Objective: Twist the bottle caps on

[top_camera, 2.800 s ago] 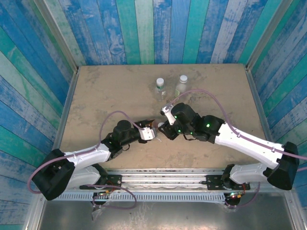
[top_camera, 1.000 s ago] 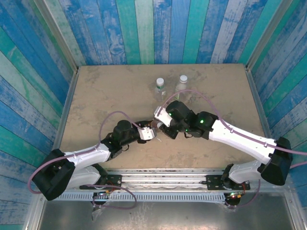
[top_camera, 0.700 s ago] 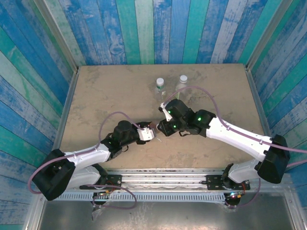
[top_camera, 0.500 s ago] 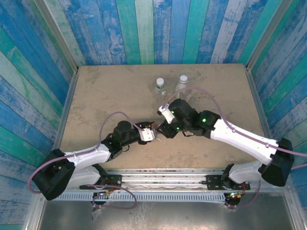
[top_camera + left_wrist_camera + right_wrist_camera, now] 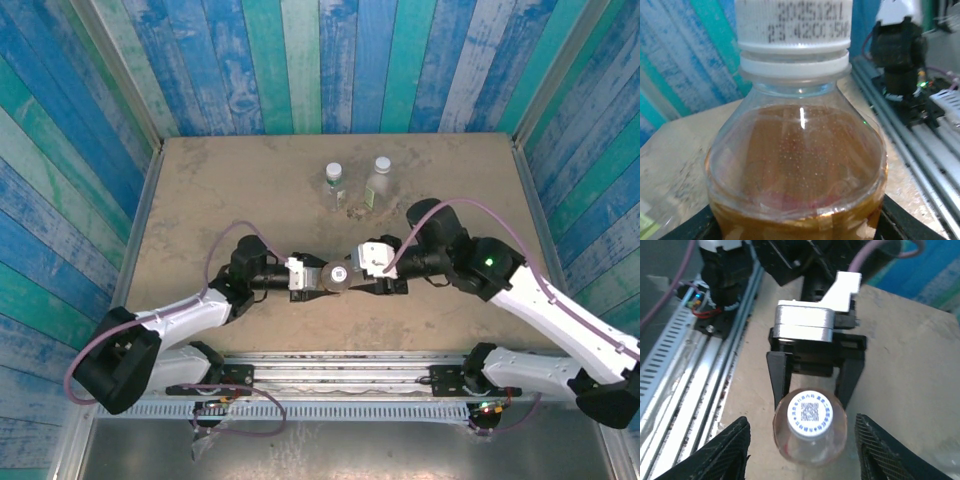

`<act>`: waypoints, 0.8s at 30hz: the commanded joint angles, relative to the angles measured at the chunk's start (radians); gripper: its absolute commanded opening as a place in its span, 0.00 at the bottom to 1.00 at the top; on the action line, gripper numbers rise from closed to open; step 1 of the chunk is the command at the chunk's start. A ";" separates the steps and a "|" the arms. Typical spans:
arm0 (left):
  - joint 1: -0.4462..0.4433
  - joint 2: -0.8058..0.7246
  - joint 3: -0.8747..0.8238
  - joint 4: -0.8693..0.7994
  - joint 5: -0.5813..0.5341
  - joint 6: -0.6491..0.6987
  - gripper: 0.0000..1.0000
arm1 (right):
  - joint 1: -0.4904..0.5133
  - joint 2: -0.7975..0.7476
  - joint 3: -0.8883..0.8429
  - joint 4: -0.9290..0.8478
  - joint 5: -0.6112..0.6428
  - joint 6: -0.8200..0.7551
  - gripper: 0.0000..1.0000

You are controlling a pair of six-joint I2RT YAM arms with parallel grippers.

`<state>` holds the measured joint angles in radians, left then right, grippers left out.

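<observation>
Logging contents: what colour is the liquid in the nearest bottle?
Orange-amber; the bottle shows best in the left wrist view.

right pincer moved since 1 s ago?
Yes. The right pincer has backed off rightward; its wrist, earlier in front of the rightmost clear bottle, now sits right of it.

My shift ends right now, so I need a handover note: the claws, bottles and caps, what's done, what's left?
Left claw: shut on the amber bottle, which is upright between the two arms.
Right claw: open, one finger on each side of that bottle's cap, not touching it.
Green-label bottle and taller clear bottle: side by side at the far side of the table, each with a white cap on.
Done: all three bottles have caps on.
Left: I can't tell if the amber bottle's cap is fully tight. Probably check it, then release the bottle.
</observation>
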<state>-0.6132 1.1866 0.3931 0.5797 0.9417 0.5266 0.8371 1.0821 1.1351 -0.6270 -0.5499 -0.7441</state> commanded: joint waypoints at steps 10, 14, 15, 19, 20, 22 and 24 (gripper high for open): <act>0.003 -0.018 0.048 -0.061 0.126 0.023 0.54 | -0.010 0.118 0.069 -0.043 -0.183 -0.089 0.44; 0.003 -0.037 0.045 -0.050 0.128 0.016 0.54 | -0.011 0.134 0.069 -0.043 -0.170 -0.088 0.41; 0.003 -0.042 0.043 -0.048 0.126 0.013 0.54 | -0.011 0.137 0.071 -0.046 -0.169 -0.088 0.39; 0.002 -0.052 0.037 -0.026 0.110 -0.002 0.54 | -0.012 0.148 0.076 -0.045 -0.167 -0.087 0.34; 0.003 -0.051 0.036 -0.021 0.104 -0.007 0.54 | -0.012 0.151 0.078 -0.046 -0.162 -0.082 0.29; 0.003 -0.053 0.031 -0.001 0.099 -0.021 0.54 | -0.012 0.154 0.084 -0.040 -0.145 -0.069 0.22; 0.003 -0.053 0.025 0.042 0.068 -0.052 0.54 | -0.012 0.149 0.078 -0.010 -0.107 -0.027 0.13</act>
<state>-0.6125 1.1683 0.4191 0.5537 1.0405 0.5137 0.8288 1.2278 1.1973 -0.6483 -0.6926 -0.8204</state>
